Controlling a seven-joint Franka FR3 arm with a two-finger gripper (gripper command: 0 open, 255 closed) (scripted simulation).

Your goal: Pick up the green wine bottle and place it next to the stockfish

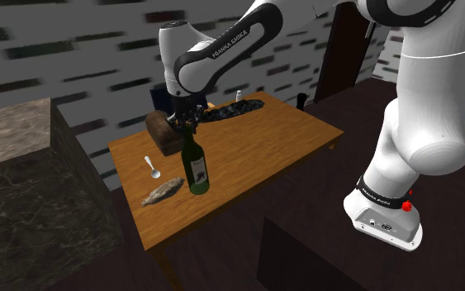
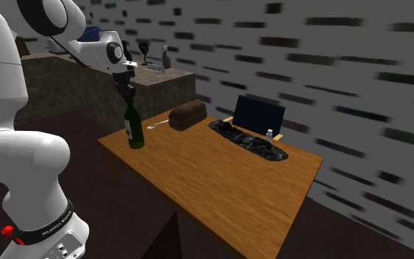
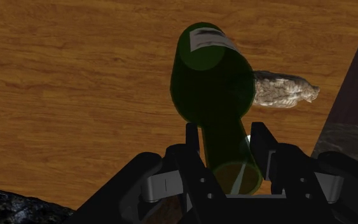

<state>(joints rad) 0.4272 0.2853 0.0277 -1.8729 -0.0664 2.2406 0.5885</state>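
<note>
The green bottle (image 1: 196, 169) stands upright near a corner of the wooden table (image 1: 255, 145), neck up and base down, so its long axis runs close to vertical. The black gripper (image 1: 185, 124) comes down from above and is clamped on the neck. In the wrist view the two fingers (image 3: 193, 153) press against either side of the neck, just below the mouth. From here I can't tell whether the base rests on the wood or hangs a little above it.

A pale label (image 1: 199, 171) shows on the lower body of the bottle. The glass is too dark to see whether anything is inside.

The dried fish (image 1: 162, 192) lies flat on the table just beside the bottle's base. Its length runs roughly along the near table edge in the shoulder view. In the wrist view one end of it sticks out from behind the bottle's body.

A spoon (image 1: 151, 168) lies near the fish, and a brown loaf (image 1: 163, 131) sits behind the bottle.

Further along the table is a long dark tray (image 2: 249, 141) with something lumpy and speckled in it; I can't make out what. A small white bottle (image 2: 270, 135) stands just beside the tray. Past the table a stone counter (image 2: 65, 81) holds a few glasses (image 2: 145, 50).
</note>
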